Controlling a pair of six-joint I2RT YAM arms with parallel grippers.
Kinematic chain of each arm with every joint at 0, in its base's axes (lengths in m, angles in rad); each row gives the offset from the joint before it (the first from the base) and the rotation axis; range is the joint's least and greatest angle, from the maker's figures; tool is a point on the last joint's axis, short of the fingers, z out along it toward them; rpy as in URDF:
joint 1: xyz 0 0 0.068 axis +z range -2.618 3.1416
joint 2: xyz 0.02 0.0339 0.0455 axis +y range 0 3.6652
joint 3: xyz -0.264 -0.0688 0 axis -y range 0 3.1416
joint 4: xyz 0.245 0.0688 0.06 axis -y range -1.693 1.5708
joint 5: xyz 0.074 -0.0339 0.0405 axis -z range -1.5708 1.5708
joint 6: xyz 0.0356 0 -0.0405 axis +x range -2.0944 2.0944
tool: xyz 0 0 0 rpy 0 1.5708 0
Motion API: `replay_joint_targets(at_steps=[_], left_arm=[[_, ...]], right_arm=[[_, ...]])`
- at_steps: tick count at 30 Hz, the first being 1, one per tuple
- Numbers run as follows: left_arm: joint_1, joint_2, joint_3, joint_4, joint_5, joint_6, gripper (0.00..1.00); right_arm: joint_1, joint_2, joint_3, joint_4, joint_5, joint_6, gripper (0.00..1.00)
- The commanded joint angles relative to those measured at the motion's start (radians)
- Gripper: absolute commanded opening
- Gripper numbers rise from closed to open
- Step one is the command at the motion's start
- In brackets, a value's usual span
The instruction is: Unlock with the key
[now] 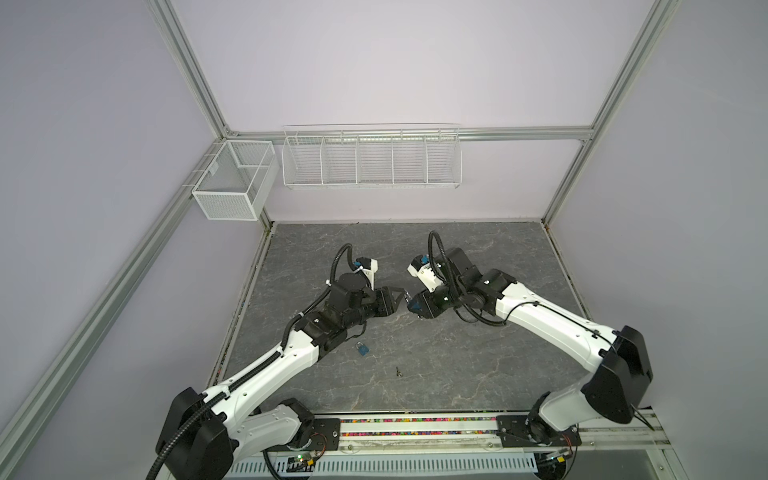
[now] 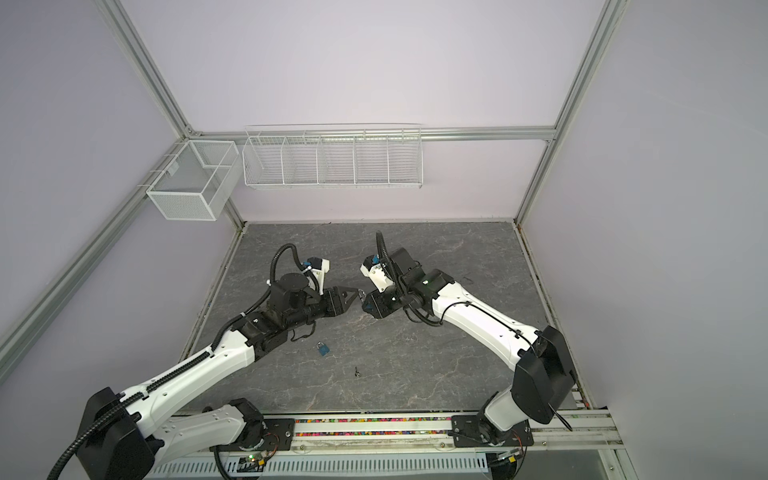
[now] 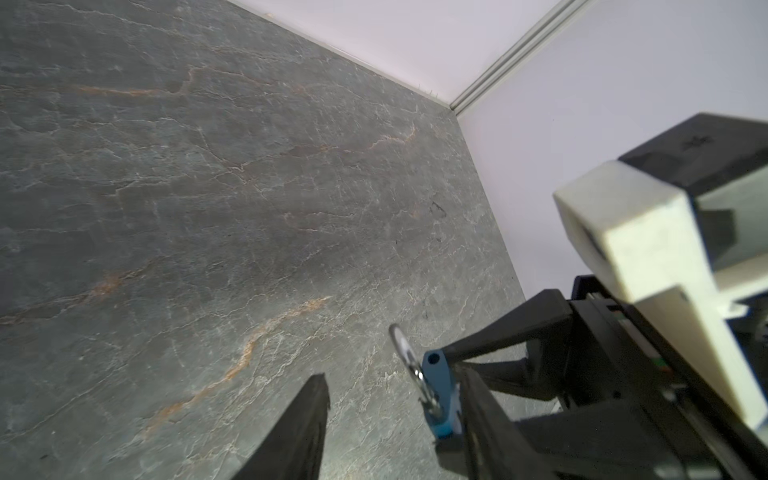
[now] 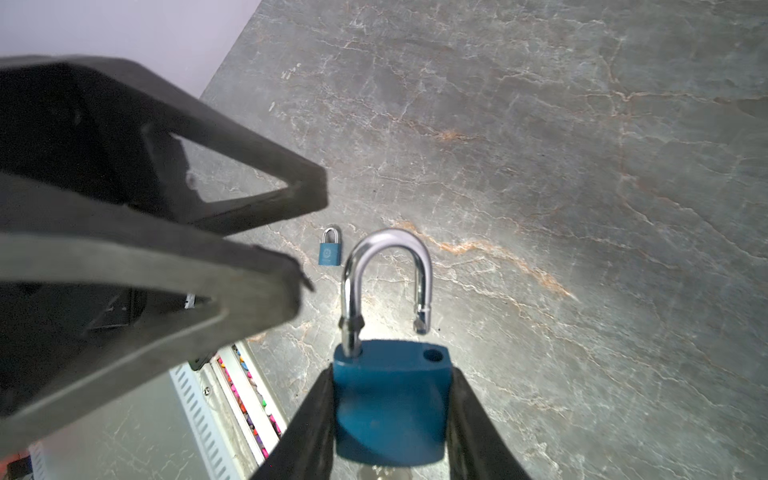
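My right gripper [image 4: 390,374] is shut on the body of a blue padlock [image 4: 390,407], held above the grey table [image 1: 478,365]. The padlock's silver shackle [image 4: 386,245] stands raised, its free end out of its hole. In both top views my left gripper [image 1: 401,293] [image 2: 359,293] faces the padlock [image 1: 414,307] tip to tip. It is open [image 3: 395,380], and the padlock [image 3: 438,390] sits close beside one of its fingers [image 3: 478,415]. A small dark key [image 1: 399,371] [image 2: 356,371] lies on the table. Something pale shows under the held body, too blurred to name.
A second, smaller blue padlock [image 1: 362,348] [image 4: 330,249] lies on the table near the left forearm, shackle closed. A mesh box [image 1: 235,183] and a wire rack [image 1: 370,160] hang on the back walls. A rail [image 1: 415,428] runs along the front edge.
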Motion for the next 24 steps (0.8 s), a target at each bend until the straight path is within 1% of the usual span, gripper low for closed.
replay_joint_targets(at_steps=[1,5,6,7,9,11,13,16,18,24], left_arm=[[-0.002,0.028,0.037,0.024,0.036,0.020,0.54],[0.000,0.056,0.066,0.007,0.032,0.035,0.55],[0.000,0.046,0.065,0.018,0.024,0.033,0.58],[0.001,0.032,0.058,0.046,0.027,0.031,0.61],[0.002,0.012,0.032,0.141,0.054,0.033,0.66],[0.010,0.014,0.029,0.172,0.076,0.037,0.68],[0.024,0.031,0.027,0.214,0.132,0.026,0.68],[0.034,0.052,0.008,0.304,0.208,-0.004,0.64],[0.038,0.064,0.008,0.332,0.255,-0.011,0.61],[0.058,0.091,0.009,0.330,0.385,-0.004,0.61]], right_arm=[[0.010,-0.026,-0.012,0.009,-0.028,-0.013,0.24],[0.022,-0.040,-0.022,0.015,-0.052,-0.052,0.23],[0.021,-0.053,-0.036,0.024,-0.056,-0.053,0.23],[0.020,-0.064,-0.049,0.039,-0.071,-0.050,0.23],[0.015,-0.083,-0.068,0.076,-0.143,-0.037,0.23],[0.015,-0.092,-0.066,0.078,-0.163,-0.030,0.23],[0.012,-0.100,-0.064,0.076,-0.157,-0.024,0.23],[0.002,-0.111,-0.068,0.094,-0.197,-0.001,0.23],[-0.001,-0.123,-0.075,0.106,-0.196,0.012,0.23],[-0.033,-0.148,-0.091,0.120,-0.208,0.037,0.23]])
